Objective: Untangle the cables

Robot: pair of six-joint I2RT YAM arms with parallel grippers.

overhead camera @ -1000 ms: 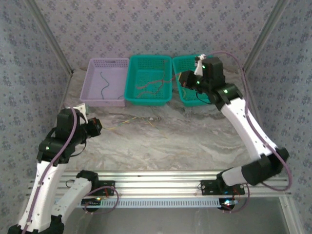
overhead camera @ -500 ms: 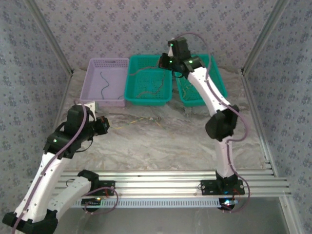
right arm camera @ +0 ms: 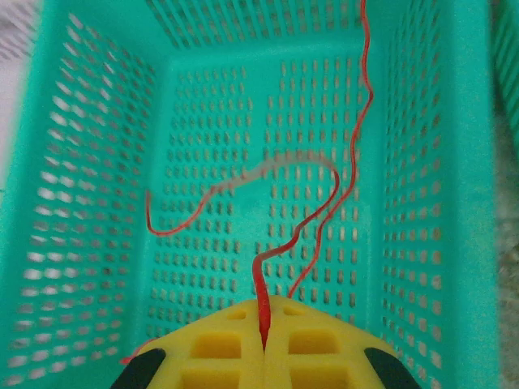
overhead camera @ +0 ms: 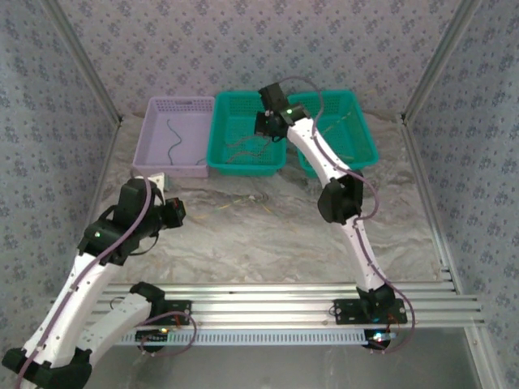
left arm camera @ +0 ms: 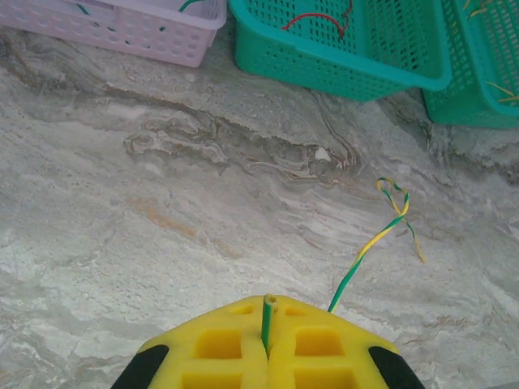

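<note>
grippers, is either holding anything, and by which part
Left gripper pinches the thin green-and-yellow wire close to one end. Right gripper pinches a thin red wire over the teal plastic basket; which part is hidden.

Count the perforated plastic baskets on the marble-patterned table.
3, in a row at the far side: a lilac perforated plastic basket on the left, a teal perforated plastic basket in the middle, a second teal basket on the right. None seems hidden.

A red cable (right arm camera: 259,284) snakes in the teal basket (right arm camera: 81,162); a green-yellow cable (left arm camera: 361,259) trails across the bench (left arm camera: 162,243); a dark cable (overhead camera: 172,139) lies in the lilac basket (overhead camera: 182,101)
</note>
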